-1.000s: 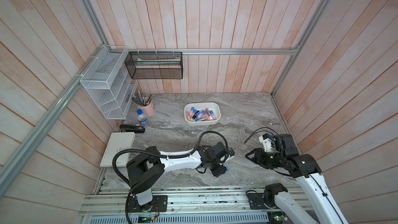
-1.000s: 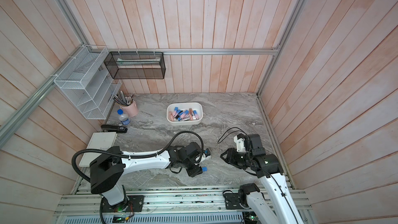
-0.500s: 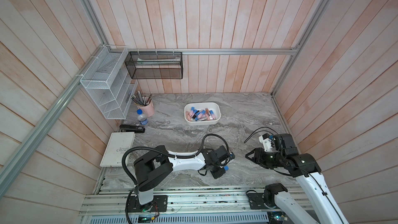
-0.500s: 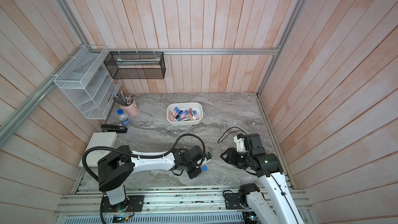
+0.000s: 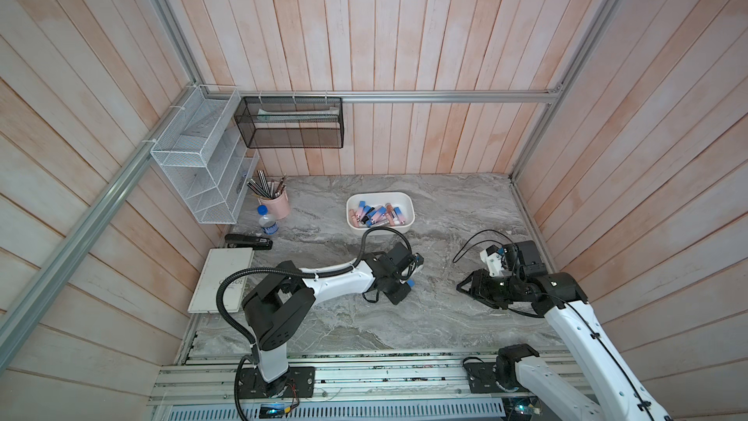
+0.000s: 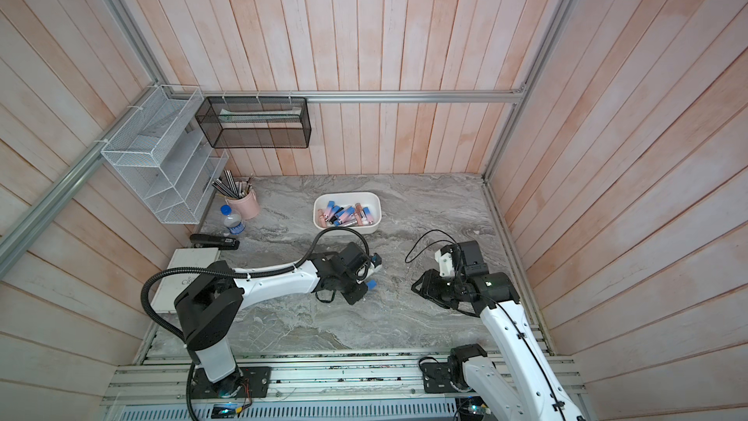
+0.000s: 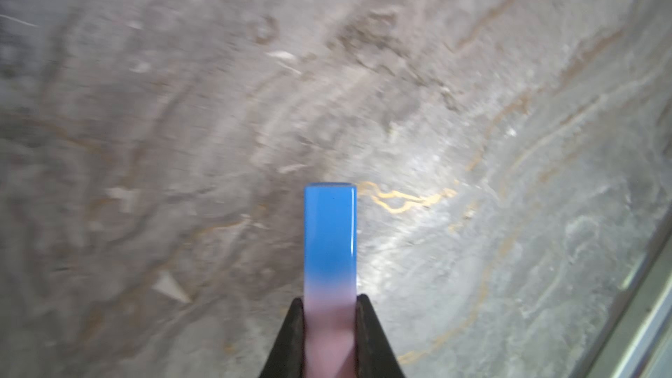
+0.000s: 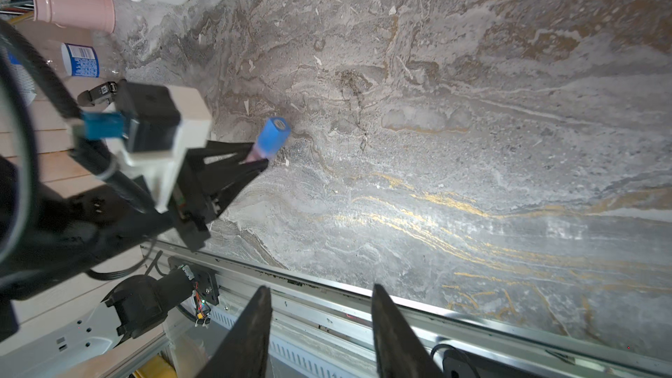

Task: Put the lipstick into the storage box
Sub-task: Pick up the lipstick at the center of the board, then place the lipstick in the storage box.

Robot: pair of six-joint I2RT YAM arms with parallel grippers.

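Gripping square lipstick (image 7: 329, 241), blue fading to pink, in left claw (image 7: 330, 300), right claw (image 8: 322, 287) parted

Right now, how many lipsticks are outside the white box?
1: the blue-capped lipstick, clamped in the left tool, near the middle of the table, on the robot's side of the storage box. Others could be hidden beneath the arms.

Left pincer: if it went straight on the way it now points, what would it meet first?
Probably the bare marble tabletop. The left pincer is shut on the lipstick, whose blue end leads; nothing else lies ahead in its wrist view. The gap to the surface is unclear.
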